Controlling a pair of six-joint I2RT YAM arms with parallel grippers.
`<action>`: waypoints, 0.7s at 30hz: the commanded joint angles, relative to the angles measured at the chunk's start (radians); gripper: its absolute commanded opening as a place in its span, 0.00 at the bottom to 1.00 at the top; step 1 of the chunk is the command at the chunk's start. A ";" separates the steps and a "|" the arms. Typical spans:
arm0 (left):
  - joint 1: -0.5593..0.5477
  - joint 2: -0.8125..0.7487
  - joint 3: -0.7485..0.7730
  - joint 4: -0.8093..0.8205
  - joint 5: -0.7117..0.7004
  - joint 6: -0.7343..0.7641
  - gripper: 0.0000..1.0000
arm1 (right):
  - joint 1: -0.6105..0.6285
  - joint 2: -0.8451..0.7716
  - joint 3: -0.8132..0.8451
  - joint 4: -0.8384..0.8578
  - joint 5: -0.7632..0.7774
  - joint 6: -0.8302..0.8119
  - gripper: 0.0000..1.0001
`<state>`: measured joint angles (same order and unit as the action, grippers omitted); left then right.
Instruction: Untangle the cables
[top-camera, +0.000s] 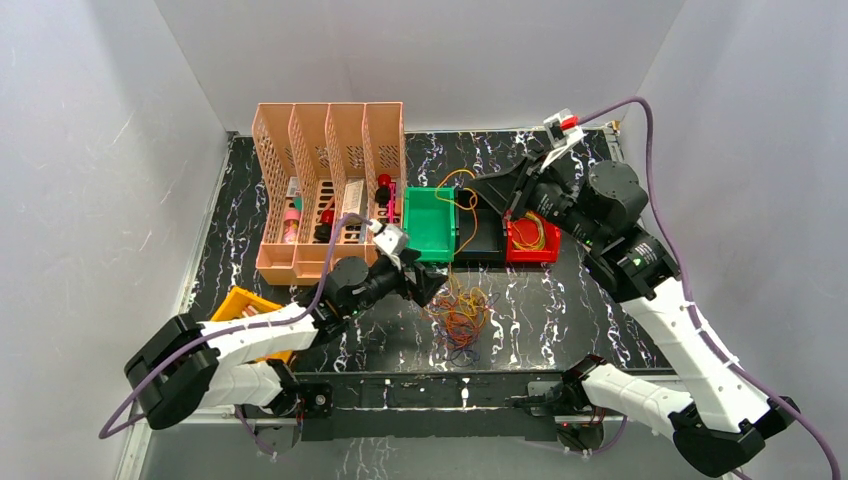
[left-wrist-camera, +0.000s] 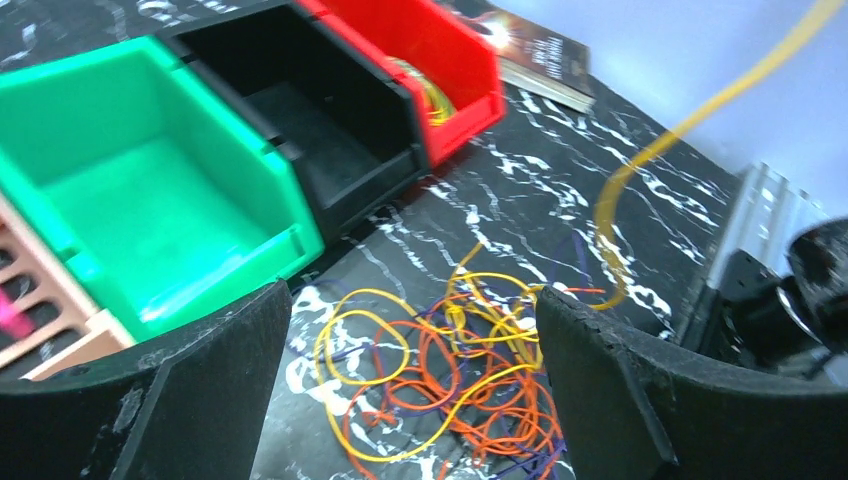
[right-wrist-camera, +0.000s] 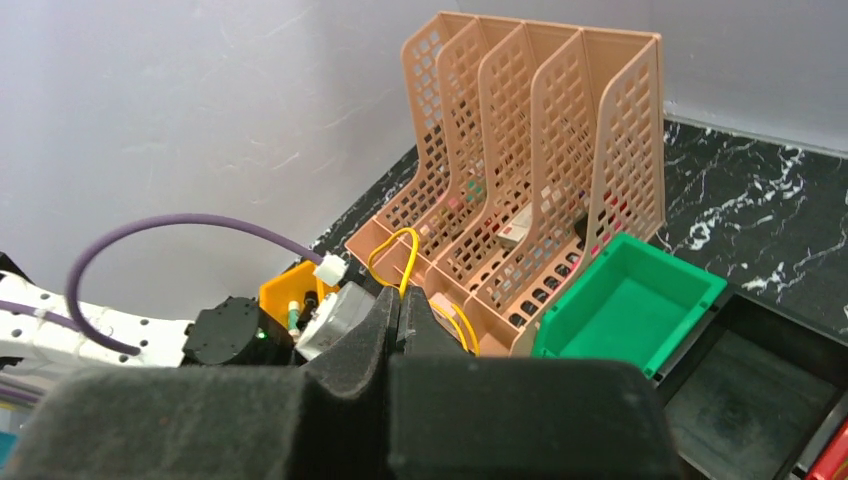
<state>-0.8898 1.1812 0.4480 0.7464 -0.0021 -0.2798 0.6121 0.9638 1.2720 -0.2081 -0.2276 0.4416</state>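
Observation:
A tangle of thin orange, yellow and dark purple cables lies on the black marbled table in front of the bins. My left gripper hovers just left of and above it. In the left wrist view that gripper is open, its two fingers standing wide on either side of the cables with nothing between them. My right gripper is raised over the black bin, shut on a yellow cable. The yellow cable loops up out of the closed gripper, and its blurred length rises from the pile.
Green bin, black bin and red bin stand in a row; the red one holds yellow cables. A peach file organizer stands at the back left. A yellow bin sits beside the left arm.

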 joint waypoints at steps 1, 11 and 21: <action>-0.045 0.030 0.068 0.065 0.143 0.090 0.91 | 0.006 -0.005 -0.016 0.039 0.042 0.008 0.00; -0.123 0.224 0.154 0.225 0.189 0.092 0.91 | 0.006 -0.020 -0.051 0.039 0.058 0.037 0.00; -0.131 0.265 0.153 0.251 0.214 0.108 0.78 | 0.005 -0.026 -0.047 0.032 0.074 0.034 0.00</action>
<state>-1.0149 1.4818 0.5987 0.9272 0.1883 -0.2100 0.6121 0.9615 1.2137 -0.2146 -0.1810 0.4732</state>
